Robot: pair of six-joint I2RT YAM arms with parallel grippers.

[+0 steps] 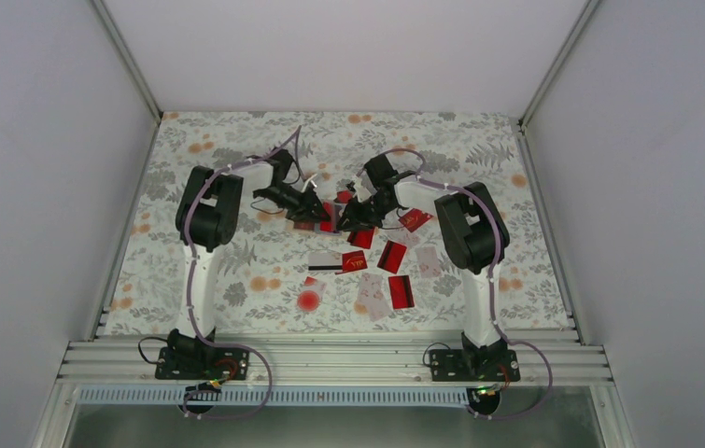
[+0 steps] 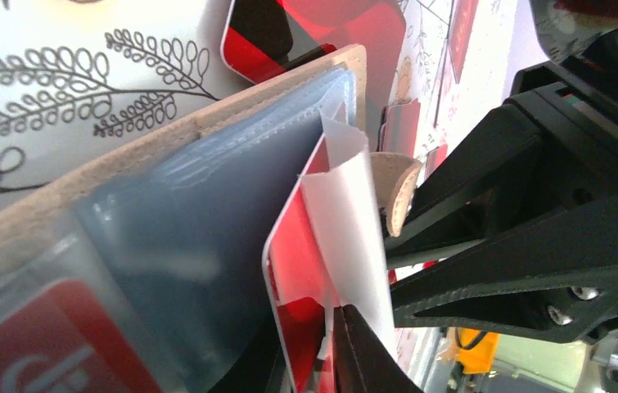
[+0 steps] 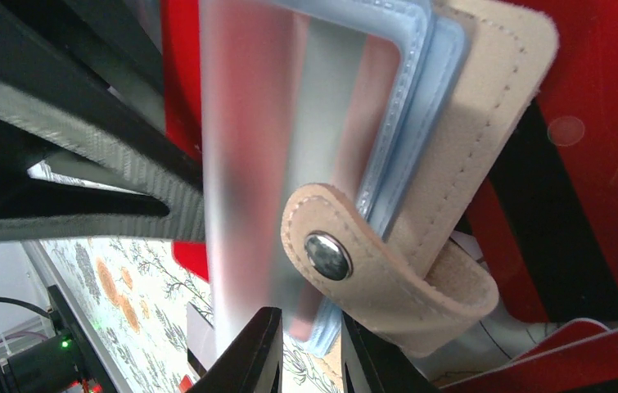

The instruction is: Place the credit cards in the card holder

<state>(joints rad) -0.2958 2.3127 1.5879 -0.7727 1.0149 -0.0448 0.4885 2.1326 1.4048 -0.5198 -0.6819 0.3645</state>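
Note:
The tan card holder (image 2: 207, 123) lies open between both arms, its light blue clear sleeves (image 2: 199, 229) fanned out. My left gripper (image 2: 315, 334) is slightly open and opening around a red credit card (image 2: 297, 262), which is already mostly inside a sleeve. Another red card (image 2: 35, 344) sits inside a sleeve. My right gripper (image 3: 309, 321) is shut on the lower edge of the sleeves of the card holder (image 3: 453, 164), beside its snap strap (image 3: 330, 255). In the top view the left gripper (image 1: 316, 207) and the right gripper (image 1: 344, 219) meet at mid-table.
Several loose cards lie nearer the bases: a white one with a black stripe (image 1: 325, 261), red ones (image 1: 391, 256) (image 1: 401, 291), and pale ones (image 1: 372, 297). A round red blot (image 1: 308, 301) marks the floral tabletop (image 1: 199, 280). White walls enclose the table.

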